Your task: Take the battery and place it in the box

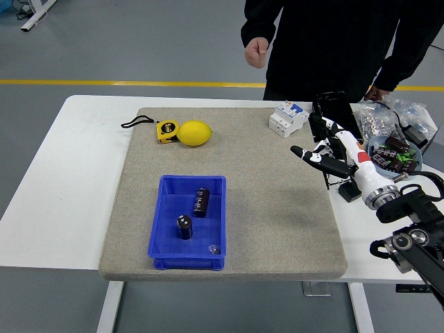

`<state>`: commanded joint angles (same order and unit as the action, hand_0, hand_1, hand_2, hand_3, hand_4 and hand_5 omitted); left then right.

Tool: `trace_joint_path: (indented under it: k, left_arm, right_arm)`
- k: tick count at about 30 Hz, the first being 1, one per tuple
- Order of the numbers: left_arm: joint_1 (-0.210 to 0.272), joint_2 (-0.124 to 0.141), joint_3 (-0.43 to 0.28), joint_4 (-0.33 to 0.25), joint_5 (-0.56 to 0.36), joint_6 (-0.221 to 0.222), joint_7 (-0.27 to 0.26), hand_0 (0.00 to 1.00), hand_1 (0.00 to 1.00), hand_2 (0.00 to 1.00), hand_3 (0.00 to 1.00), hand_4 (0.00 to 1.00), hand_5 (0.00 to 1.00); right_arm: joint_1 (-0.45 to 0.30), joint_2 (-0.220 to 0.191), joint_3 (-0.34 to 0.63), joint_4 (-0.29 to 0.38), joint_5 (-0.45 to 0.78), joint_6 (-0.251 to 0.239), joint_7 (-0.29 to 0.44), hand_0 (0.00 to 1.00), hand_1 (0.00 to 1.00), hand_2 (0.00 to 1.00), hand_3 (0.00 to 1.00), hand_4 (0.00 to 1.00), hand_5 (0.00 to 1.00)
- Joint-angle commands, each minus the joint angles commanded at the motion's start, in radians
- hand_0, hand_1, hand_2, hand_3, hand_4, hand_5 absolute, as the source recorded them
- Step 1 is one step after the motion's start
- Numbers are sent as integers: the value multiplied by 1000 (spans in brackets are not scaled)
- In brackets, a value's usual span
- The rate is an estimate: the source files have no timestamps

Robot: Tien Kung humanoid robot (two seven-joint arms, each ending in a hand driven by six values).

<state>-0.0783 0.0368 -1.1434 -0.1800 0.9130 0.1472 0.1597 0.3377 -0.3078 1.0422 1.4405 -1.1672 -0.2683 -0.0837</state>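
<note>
Two dark cylindrical batteries lie in the blue box (162,239) on the grey mat: one battery (201,201) on its side near the middle, another battery (184,227) upright below it. My right hand (325,149), white with an orange band, hovers open over the mat's right edge, well away from the box, holding nothing. A bowl (397,154) holding more batteries stands at the far right. The left arm is out of view.
A yellow lemon (195,132) and a yellow tape measure (166,130) lie at the mat's back left. A white breaker (288,118) and a black device (336,116) sit at the back right. A person in black stands behind the table, one fist (256,50) raised.
</note>
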Motion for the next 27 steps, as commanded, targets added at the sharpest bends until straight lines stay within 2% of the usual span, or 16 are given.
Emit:
trace_joint_path:
  k: [2,3,8,9,17,20,27]
  left_arm:
    - [1,-1,-6,0,8,0,1,758,706,732,631,708,625]
    - [2,-1,-10,0,13,0,2,757,706,731,630,705,623]
    - [5,-2,-18,0,22,1,3,757,706,731,630,705,623]
    - [6,-2,-19,0,23,2,4,757,706,730,627,701,624]
    - [4,-3,-13,0,24,-1,4,756,705,730,626,698,623]
    - [-2,-4,-7,0,19,-1,2,756,705,730,626,698,623]
    - [-10,-5,0,0,4,-1,-2,755,704,730,626,694,625]
  right_arm:
    - [-50,13,64,8,85,40,11,141,161,279,928,998,595]
    - [-82,20,101,12,130,64,17,139,156,271,928,998,651]
    - [-195,45,218,9,338,136,30,139,156,271,928,998,651]
    - [-220,50,236,0,383,151,32,140,155,261,918,998,711]
    - [-298,82,289,-35,710,199,18,144,152,263,916,998,739]
    - [-303,84,299,-41,763,206,14,144,152,263,916,998,739]
    - [-295,80,303,-35,761,216,8,146,148,258,914,998,730]
